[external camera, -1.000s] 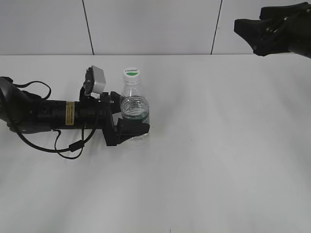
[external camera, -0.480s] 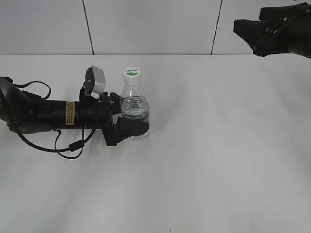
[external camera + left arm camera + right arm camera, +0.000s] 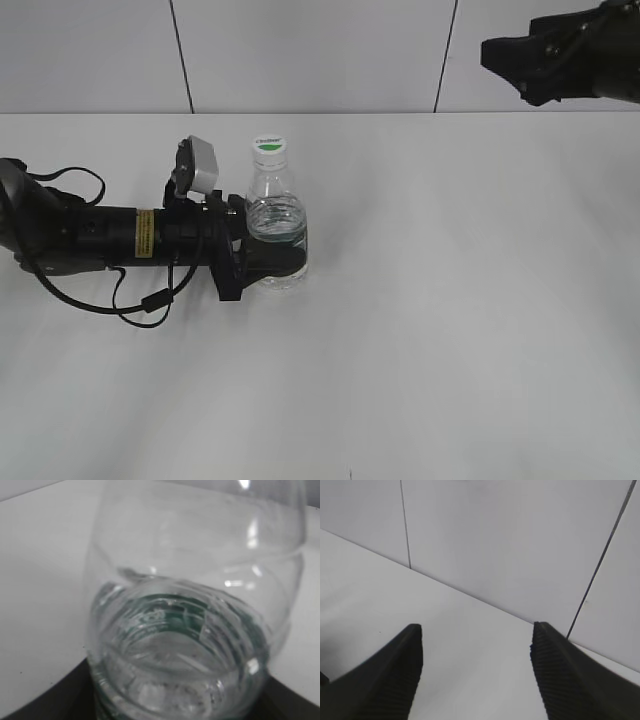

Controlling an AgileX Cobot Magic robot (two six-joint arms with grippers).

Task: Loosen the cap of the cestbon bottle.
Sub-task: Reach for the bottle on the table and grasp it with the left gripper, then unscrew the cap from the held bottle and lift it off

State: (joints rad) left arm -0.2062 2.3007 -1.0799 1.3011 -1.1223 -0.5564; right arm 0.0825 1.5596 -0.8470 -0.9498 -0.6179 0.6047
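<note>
The cestbon bottle (image 3: 274,225) stands upright left of the table's middle, clear with a dark green label band low on it. Its white cap (image 3: 269,146) with a green half-disc sits on top. My left gripper (image 3: 272,262) lies flat along the table from the left, shut on the bottle's lower body. In the left wrist view the bottle (image 3: 195,615) fills the frame; the cap is out of that view. My right gripper (image 3: 505,55) is open and empty, high at the far right, well away from the bottle. Its two dark fingers (image 3: 475,652) frame bare table and wall.
The left arm (image 3: 100,235) with its cable (image 3: 130,300) lies along the table's left side. A grey panelled wall (image 3: 320,50) closes the back of the white table (image 3: 450,300).
The left gripper has closed tighter on the bottle, which now stands straighter with the cap a little higher. The right gripper has closed slightly.
</note>
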